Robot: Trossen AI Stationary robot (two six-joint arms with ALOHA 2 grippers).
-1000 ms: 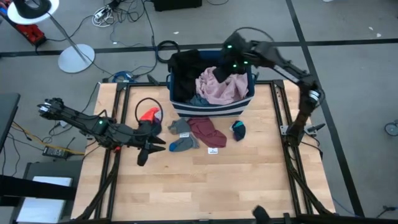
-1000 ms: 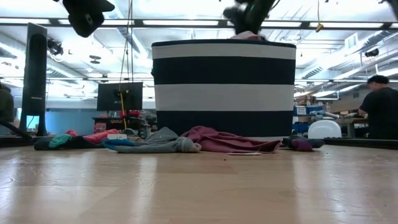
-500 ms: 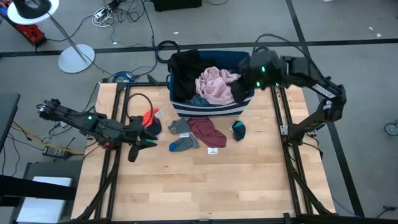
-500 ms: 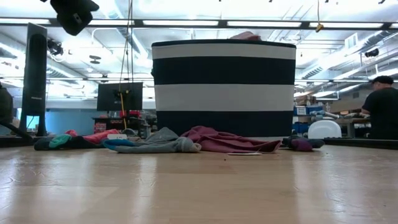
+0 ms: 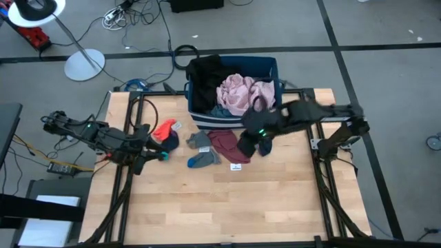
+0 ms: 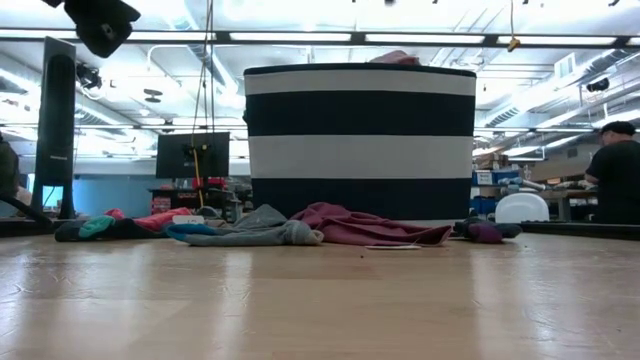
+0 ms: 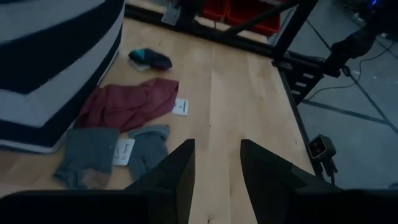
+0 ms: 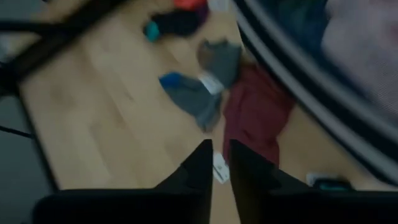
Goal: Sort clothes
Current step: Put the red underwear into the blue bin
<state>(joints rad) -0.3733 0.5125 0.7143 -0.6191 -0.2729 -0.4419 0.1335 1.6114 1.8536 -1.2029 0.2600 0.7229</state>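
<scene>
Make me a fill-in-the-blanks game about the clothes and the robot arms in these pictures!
1. The pink garment lies inside the ___.
2. The maroon piece lies on the ___.
3. The left gripper holds ___.
4. The right gripper hangs over the ___ piece.

Missing words: bin; table; nothing; maroon

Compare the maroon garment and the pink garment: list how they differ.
Place: the maroon garment lies on the table, in front of the bin; the pink garment sits inside the bin.
Pose: the maroon garment is spread flat; the pink garment is bunched into a heap that shows above the rim.
Colour: dark red against pale pink.
Both are soft fabric, and no tool holds either.
</scene>
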